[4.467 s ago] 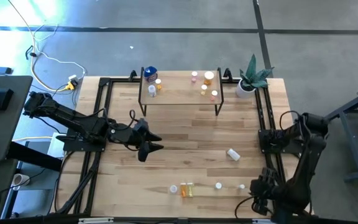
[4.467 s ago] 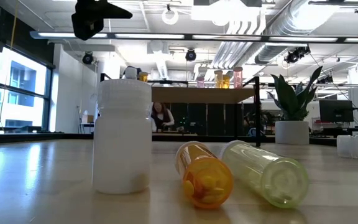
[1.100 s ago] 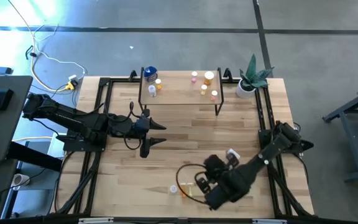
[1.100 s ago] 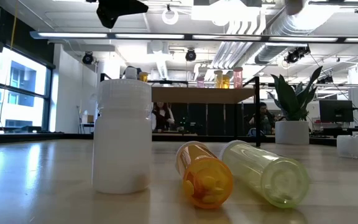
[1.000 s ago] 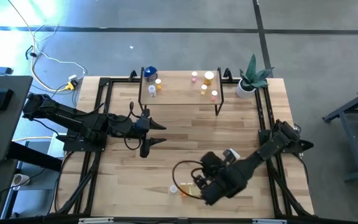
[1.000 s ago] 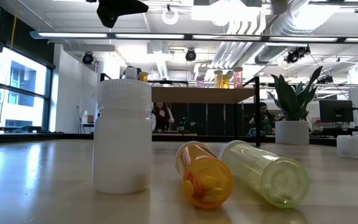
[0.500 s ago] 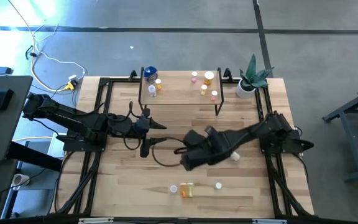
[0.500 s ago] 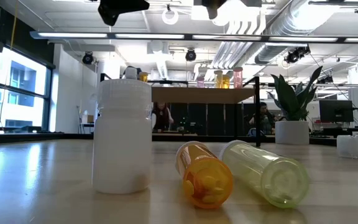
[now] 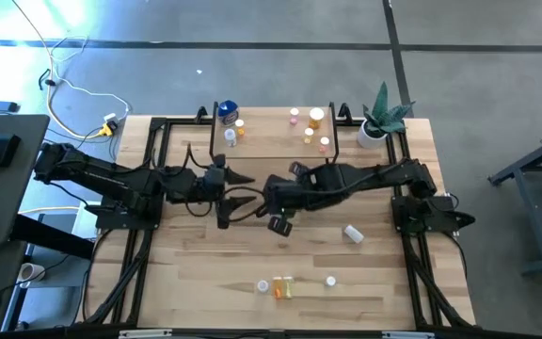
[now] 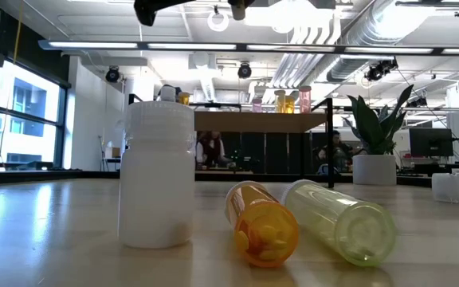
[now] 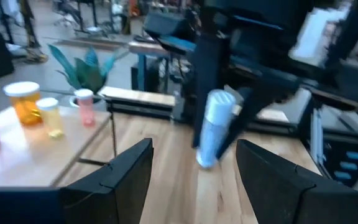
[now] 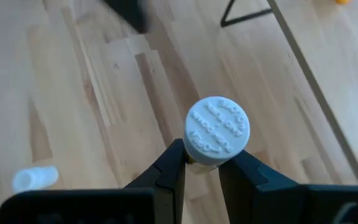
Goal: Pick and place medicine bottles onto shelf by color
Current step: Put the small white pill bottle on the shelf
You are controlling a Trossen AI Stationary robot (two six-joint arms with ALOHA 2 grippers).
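Observation:
My right gripper (image 9: pixel 276 215) hangs over the table's middle, shut on a small white-capped bottle (image 12: pixel 216 132), which also shows in the left wrist view as a pale bottle (image 11: pixel 211 130). My left gripper (image 9: pixel 245 190) stands open just left of it, its fingers pointing at the bottle and touching nothing. The shelf (image 9: pixel 271 149) at the far edge carries a blue-topped bottle (image 9: pixel 227 110), small amber and white ones beside it, and pink and orange ones (image 9: pixel 314 119) on its right half. Four bottles (image 9: pixel 283 285) are near the front edge, and a white one (image 9: pixel 353 234) lies at the right. My right gripper pinches the bottle's body just under its cap (image 12: pixel 199 163) between its two fingers (image 12: pixel 171 169). The fingers come from above and run along the bottle, whose cap faces back toward the wrist. The bottle hangs nearly upright, slightly tilted, clear of the table.
A potted plant (image 9: pixel 379 118) stands at the far right corner. In the low view a white bottle (image 10: pixel 156 183) stands upright beside a lying orange one (image 10: pixel 261 225) and a lying pale yellow one (image 10: pixel 343 222). Black rails (image 9: pixel 403 188) run along both table sides.
My right gripper has swung from the table's near edge toward the far edge and left, up to the table's middle beside my left gripper, carrying the white-capped bottle clear of the table. It has closed on the bottle.

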